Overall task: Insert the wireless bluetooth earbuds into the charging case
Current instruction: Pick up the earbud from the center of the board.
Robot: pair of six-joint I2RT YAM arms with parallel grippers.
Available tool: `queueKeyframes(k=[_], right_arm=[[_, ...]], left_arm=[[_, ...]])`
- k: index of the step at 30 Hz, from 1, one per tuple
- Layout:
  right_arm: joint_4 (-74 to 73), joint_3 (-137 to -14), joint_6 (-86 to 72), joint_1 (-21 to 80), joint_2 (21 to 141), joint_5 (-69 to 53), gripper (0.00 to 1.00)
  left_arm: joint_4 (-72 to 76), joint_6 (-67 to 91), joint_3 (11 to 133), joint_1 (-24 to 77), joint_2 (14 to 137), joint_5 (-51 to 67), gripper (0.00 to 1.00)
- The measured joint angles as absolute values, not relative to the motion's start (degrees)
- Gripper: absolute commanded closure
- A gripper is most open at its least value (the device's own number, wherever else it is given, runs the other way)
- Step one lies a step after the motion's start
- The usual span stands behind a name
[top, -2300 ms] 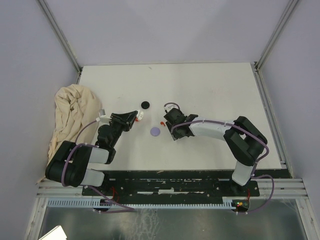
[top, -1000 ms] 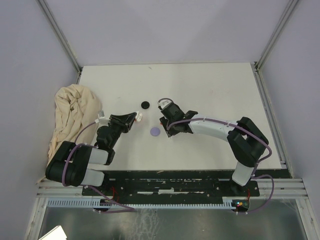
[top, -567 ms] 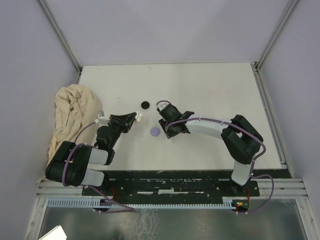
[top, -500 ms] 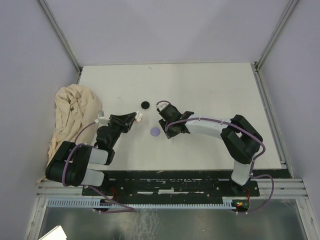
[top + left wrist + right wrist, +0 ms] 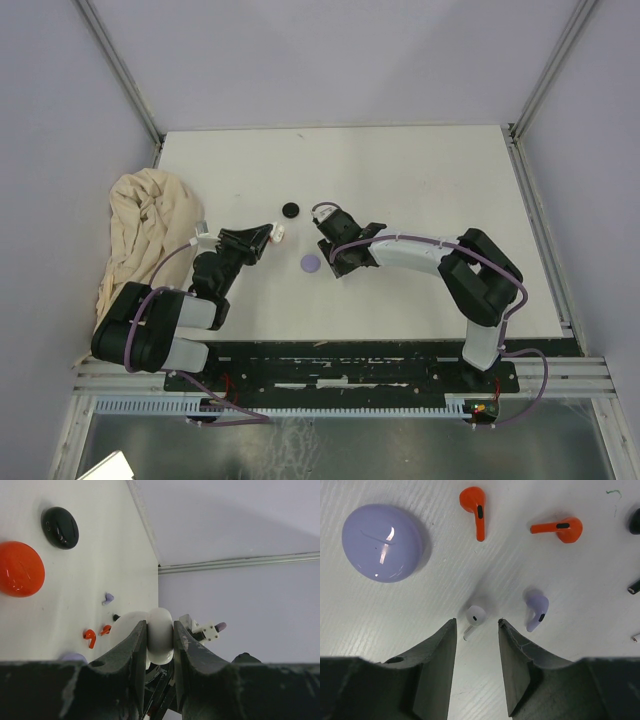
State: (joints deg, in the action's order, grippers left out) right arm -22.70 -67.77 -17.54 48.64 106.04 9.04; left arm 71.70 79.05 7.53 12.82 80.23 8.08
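Left gripper [image 5: 160,631] is clamped tight on a white round case [image 5: 160,647], gripped edge-on between both fingers. Right gripper [image 5: 476,623] sits low over the table [image 5: 580,580] with its jaws partly apart, straddling the white earbud [image 5: 475,615], which lies on the surface between the fingertips with no clear contact. Lilac earbud [image 5: 538,609] lies just beside it, two red earbuds [image 5: 476,505] are farther out, and the lilac disc [image 5: 382,542] is near.

No text or label can be read — perhaps too small.
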Motion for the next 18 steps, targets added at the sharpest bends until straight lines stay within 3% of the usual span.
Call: queueKeyframes(k=[18], right_arm=[[-21.58,-67.77,-17.10,48.64,106.87,9.02,0.54]], left_arm=[[71.75,79.05,7.53,12.56,80.25,8.10,0.97]])
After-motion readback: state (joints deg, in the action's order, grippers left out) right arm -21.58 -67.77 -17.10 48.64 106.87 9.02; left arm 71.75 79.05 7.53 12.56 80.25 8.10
